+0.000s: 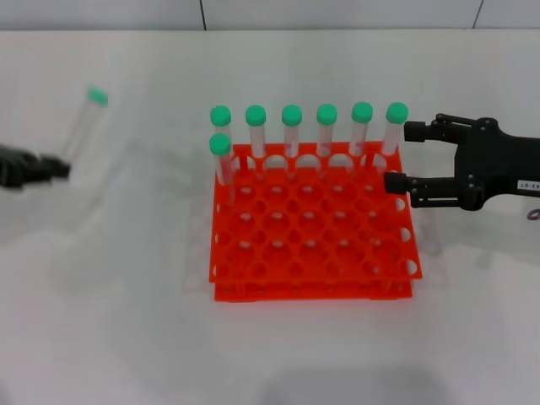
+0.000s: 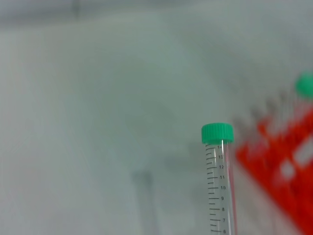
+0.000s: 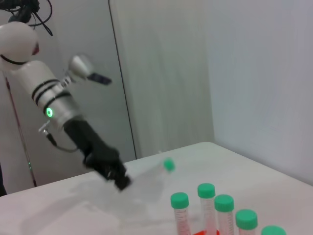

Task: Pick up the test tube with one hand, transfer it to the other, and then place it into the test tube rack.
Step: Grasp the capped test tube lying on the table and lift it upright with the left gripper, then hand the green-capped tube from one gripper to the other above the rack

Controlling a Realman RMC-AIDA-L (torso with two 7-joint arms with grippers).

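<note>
My left gripper (image 1: pixel 57 169), black with no label, is at the far left, shut on the lower end of the test tube (image 1: pixel 83 126). The tube is clear with a green cap and tilts up and to the right above the table. It also shows in the left wrist view (image 2: pixel 221 186) and, blurred, in the right wrist view (image 3: pixel 168 165). The orange-red test tube rack (image 1: pixel 312 291) stands at the centre. My right gripper (image 1: pixel 396 156), black with a white label, is open beside the rack's back right corner, empty.
Several green-capped tubes (image 1: pixel 292 126) stand in the rack's back row, and one more (image 1: pixel 221 156) stands at the left of the second row. The rack's other holes are empty. The white table (image 1: pixel 126 321) lies all around. A wall runs behind it.
</note>
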